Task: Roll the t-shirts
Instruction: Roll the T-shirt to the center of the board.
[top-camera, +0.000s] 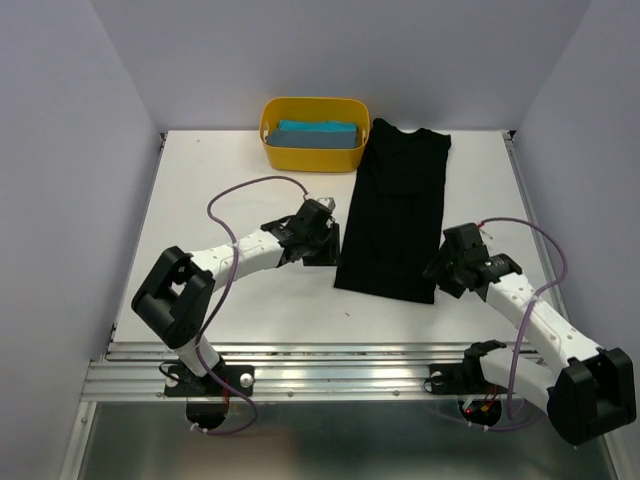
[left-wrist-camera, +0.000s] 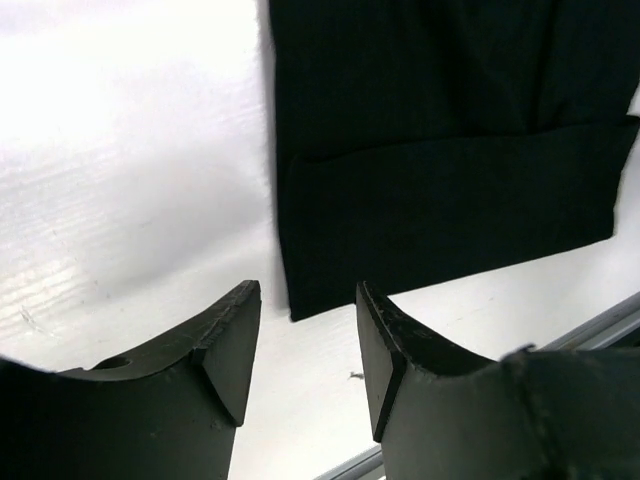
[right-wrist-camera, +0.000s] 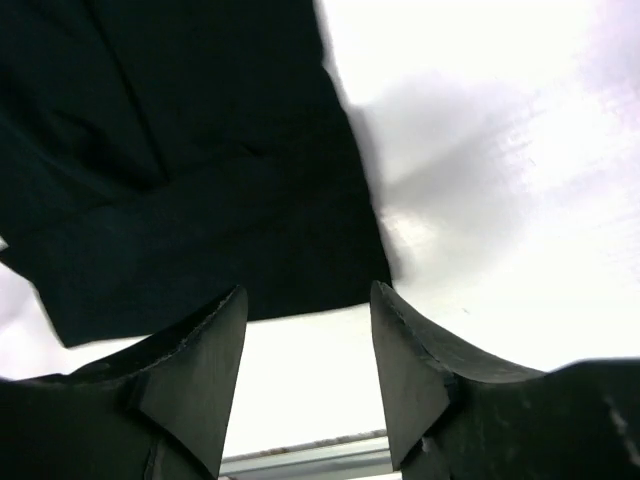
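The left end effector (left-wrist-camera: 305, 300) and right end effector (right-wrist-camera: 308, 300) gape empty, with the limp, light black tee (top-camera: 395, 210) flat on the bench (top-camera: 220, 170) between them, and its near hem corners just ahead look best to pinch.

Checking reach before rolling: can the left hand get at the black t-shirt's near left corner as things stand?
Probably yes. The left hand is open, just short of the corner of the black t-shirt, with only bare table between; nothing blocks it.
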